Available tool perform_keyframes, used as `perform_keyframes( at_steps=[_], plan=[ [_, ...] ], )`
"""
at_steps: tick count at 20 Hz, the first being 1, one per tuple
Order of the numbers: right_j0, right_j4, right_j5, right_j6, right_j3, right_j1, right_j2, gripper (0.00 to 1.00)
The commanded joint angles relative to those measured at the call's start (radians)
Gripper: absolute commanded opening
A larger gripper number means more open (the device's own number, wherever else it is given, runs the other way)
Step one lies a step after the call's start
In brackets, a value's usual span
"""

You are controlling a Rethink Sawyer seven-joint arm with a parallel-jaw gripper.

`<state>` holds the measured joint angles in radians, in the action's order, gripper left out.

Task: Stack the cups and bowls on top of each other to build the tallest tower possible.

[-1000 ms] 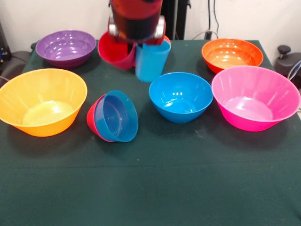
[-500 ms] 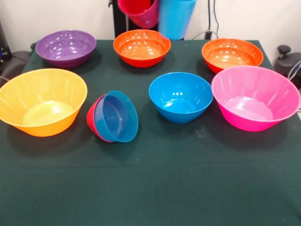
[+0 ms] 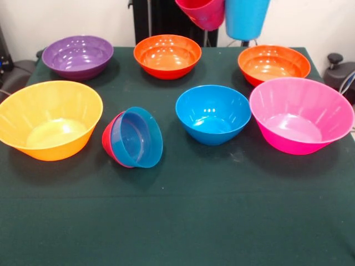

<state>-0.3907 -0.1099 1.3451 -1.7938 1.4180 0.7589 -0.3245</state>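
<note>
Two cups hang in the air at the top edge: a crimson red cup point(image 3: 203, 14), tilted, and right of it a light blue cup point(image 3: 246, 19). Their upper parts are cut off by the picture's edge, and the gripper that carries them is out of view above. On the green table point(image 3: 177, 221) a small blue bowl point(image 3: 138, 137) lies tipped on its side, nested in a small red bowl point(image 3: 108, 142). Around them stand a mid-sized blue bowl point(image 3: 213, 113), a purple bowl point(image 3: 77, 55), two orange bowls point(image 3: 166, 55) point(image 3: 273, 64), a large yellow-orange bowl point(image 3: 49, 119) and a pink bowl point(image 3: 299, 113).
The hanging cups are above the gap between the two orange bowls at the table's far side. A dark post stands behind the table at the top middle. Grey gear sits off the table's right edge.
The two cups have risen from above the table to the top edge and shifted right. The arm and gripper have left the picture, uncovering the middle orange bowl.
</note>
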Motion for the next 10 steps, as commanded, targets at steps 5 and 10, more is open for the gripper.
perform_keyframes(
  at_steps=[5, 10],
  plan=[
    [0.028, -0.019, -0.205, -0.109, 0.110, -0.047, 0.026, 0.00],
    [0.032, -0.035, -0.273, -0.098, 0.166, -0.022, 0.042, 0.00]
  ],
)
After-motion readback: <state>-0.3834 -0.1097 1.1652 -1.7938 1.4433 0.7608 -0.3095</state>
